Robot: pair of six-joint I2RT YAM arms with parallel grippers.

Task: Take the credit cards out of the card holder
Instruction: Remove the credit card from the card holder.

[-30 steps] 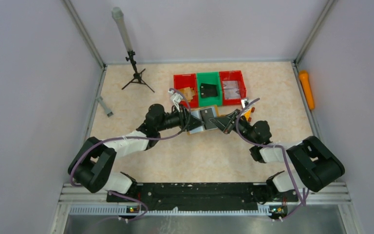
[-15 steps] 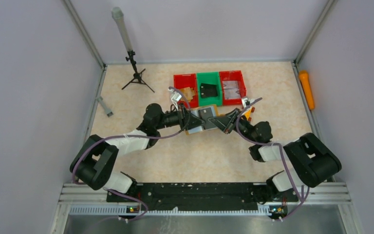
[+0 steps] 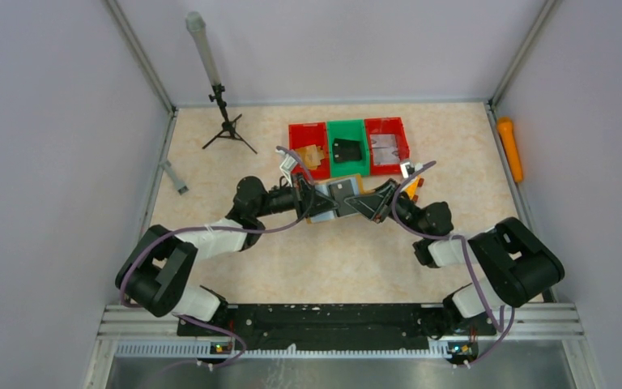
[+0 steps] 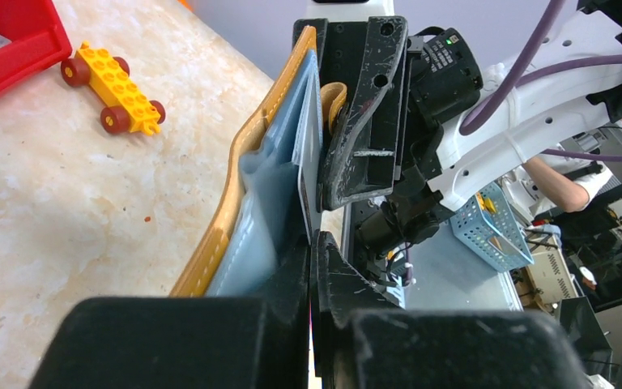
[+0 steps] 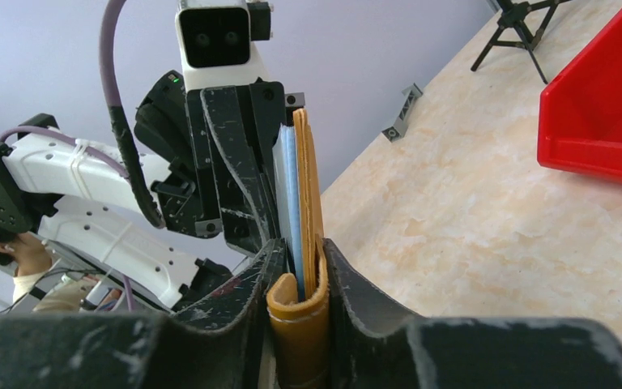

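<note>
The mustard-brown card holder (image 3: 342,197) is held up off the table between both arms, lying roughly flat, its lining facing up. My right gripper (image 5: 300,253) holds its folded brown end (image 5: 301,324), a finger pressing each side. My left gripper (image 4: 313,243) is shut on the edge of a thin pale credit card (image 4: 308,174) that lies against the grey-blue lining (image 4: 267,186). In the left wrist view the right gripper's fingers (image 4: 364,121) face me just beyond the holder. Several tan cards (image 3: 314,154) lie in the left red bin.
Two red bins (image 3: 295,139) (image 3: 405,139) flank a green bin (image 3: 330,130) holding a black object (image 3: 347,149), just behind the arms. A yellow toy block with red wheels (image 4: 113,77) lies near them. A tripod (image 3: 227,126), a grey piece (image 3: 173,177) and an orange cylinder (image 3: 509,148) lie toward the edges.
My left gripper's jaws have closed onto the card's edge. The right jaws have eased slightly but still press the holder. Both arms shifted only slightly.
</note>
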